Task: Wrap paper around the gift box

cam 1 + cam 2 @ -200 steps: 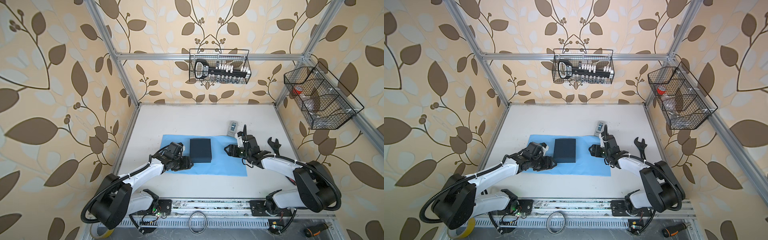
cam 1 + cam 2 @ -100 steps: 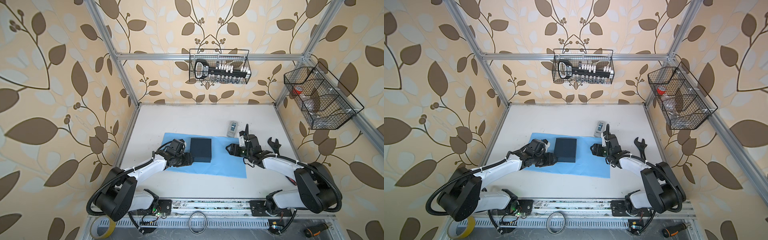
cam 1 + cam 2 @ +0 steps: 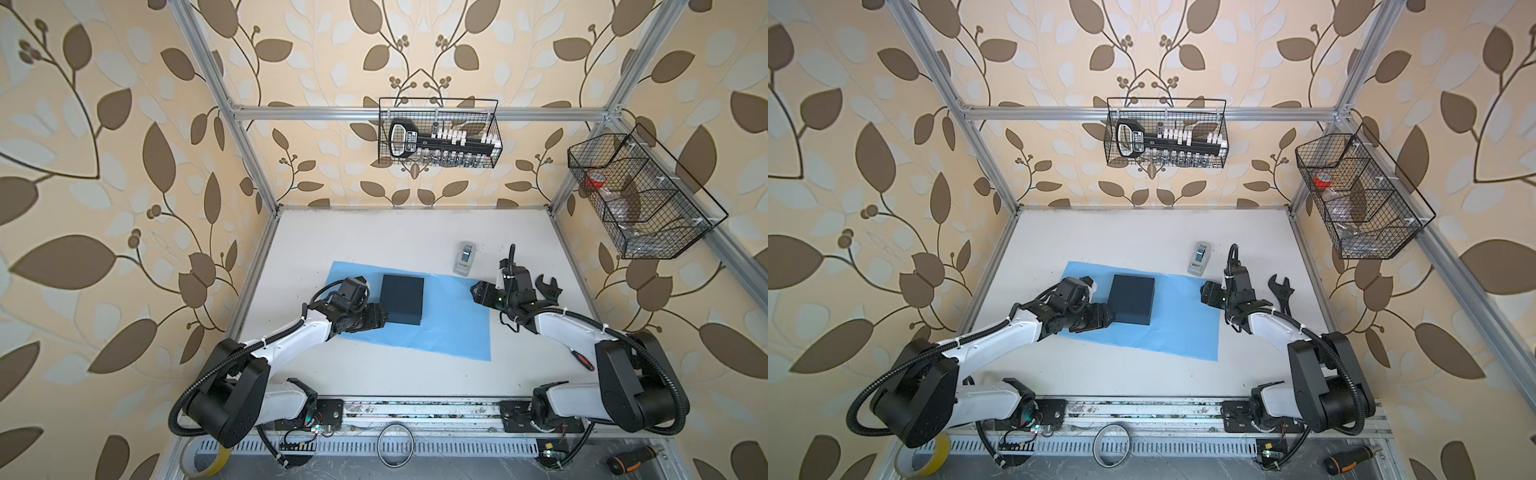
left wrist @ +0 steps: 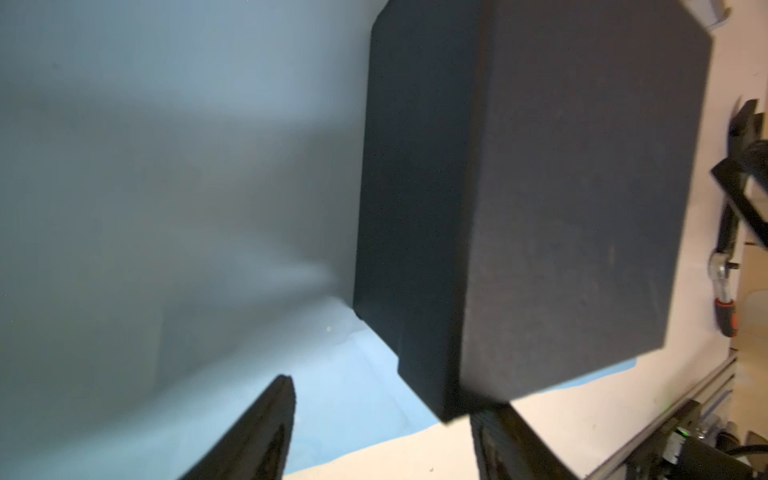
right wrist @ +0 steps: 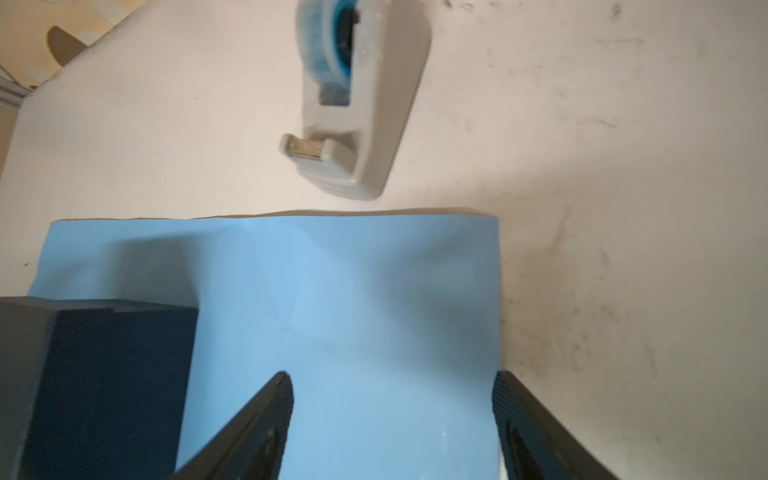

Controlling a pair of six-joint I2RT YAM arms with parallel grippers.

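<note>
The dark navy gift box (image 3: 402, 300) (image 3: 1131, 299) lies flat on the left half of the light blue paper (image 3: 449, 328) (image 3: 1183, 328), which is spread on the white table. My left gripper (image 3: 380, 322) (image 3: 1106, 320) sits low at the box's near-left corner, open. In the left wrist view the box (image 4: 561, 208) has its corner by one fingertip of the left gripper (image 4: 386, 399), with paper (image 4: 340, 395) between the jaws. My right gripper (image 3: 478, 291) (image 5: 392, 386) hovers open over the paper's (image 5: 353, 311) right edge, apart from the box (image 5: 104, 386).
A grey tape dispenser (image 3: 464, 258) (image 5: 357, 104) stands just behind the paper. A black wrench (image 3: 548, 286) and a ratchet with a red and black handle lie at the right. Wire baskets (image 3: 438, 133) (image 3: 640, 199) hang on the back and right walls.
My left gripper has slid a little to the right, up to the box's near-left corner. The right arm has moved to the right and the paper has turned a little; the box has hardly moved.
</note>
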